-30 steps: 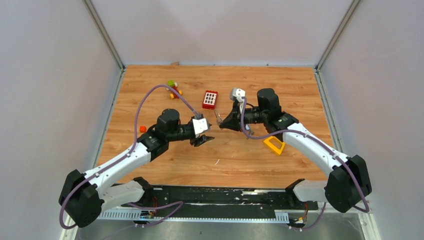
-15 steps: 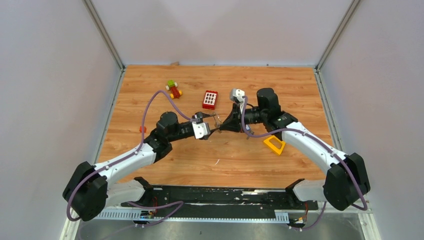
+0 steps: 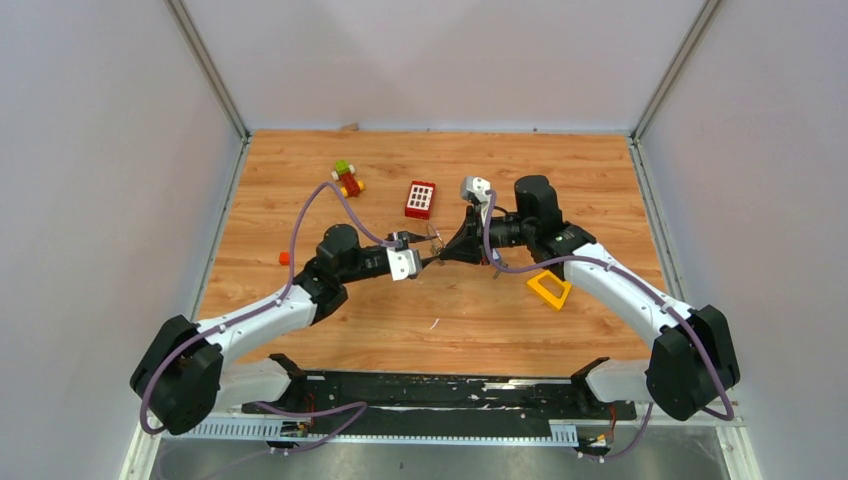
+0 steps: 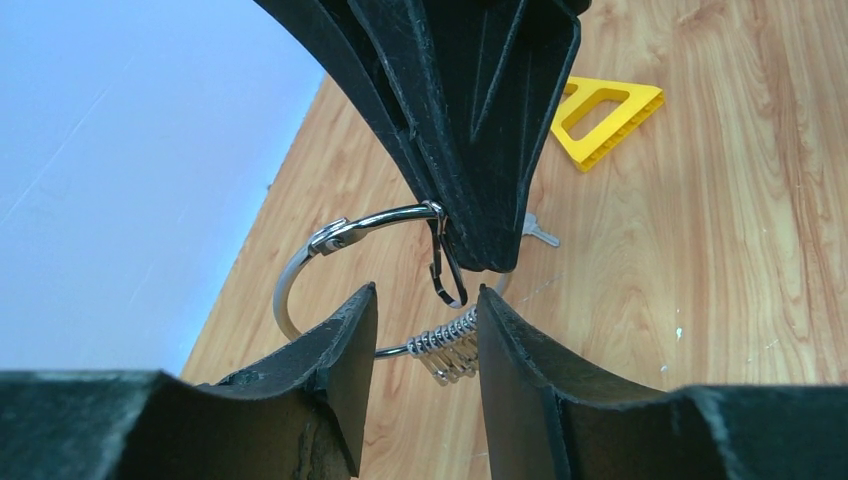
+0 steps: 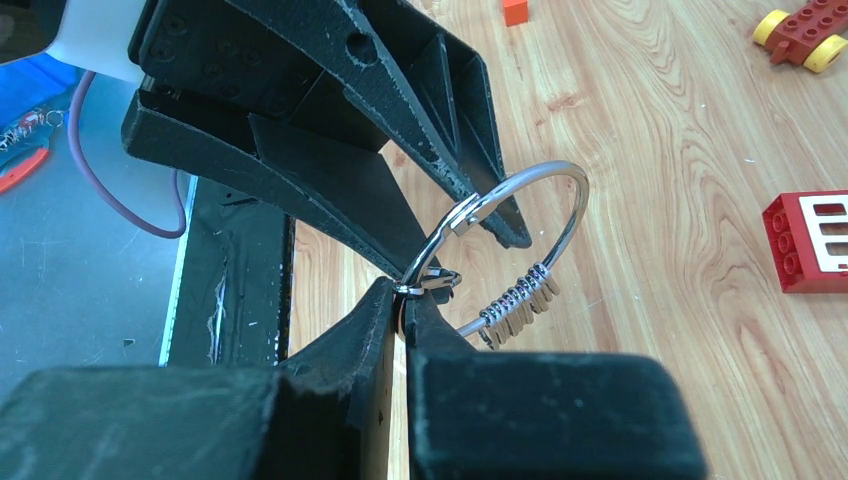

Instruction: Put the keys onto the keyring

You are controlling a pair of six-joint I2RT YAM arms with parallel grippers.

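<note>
your right gripper (image 5: 403, 300) is pinched tight on the keyring (image 4: 385, 217) and holds it up off the table (image 4: 720, 300), in the middle of the top view. the ring stands on its edge. its round face looks at your left gripper (image 4: 422, 300), and its clasp (image 4: 330, 238) sits upper left in the left wrist view. the left one's fingers are half spread, one on each side of the ring's lower curve, and grip nothing. one key (image 4: 540, 232) lies on the wood behind, just right of the middle. the left arm is nearer the clasp, so i think it should work there.
</note>
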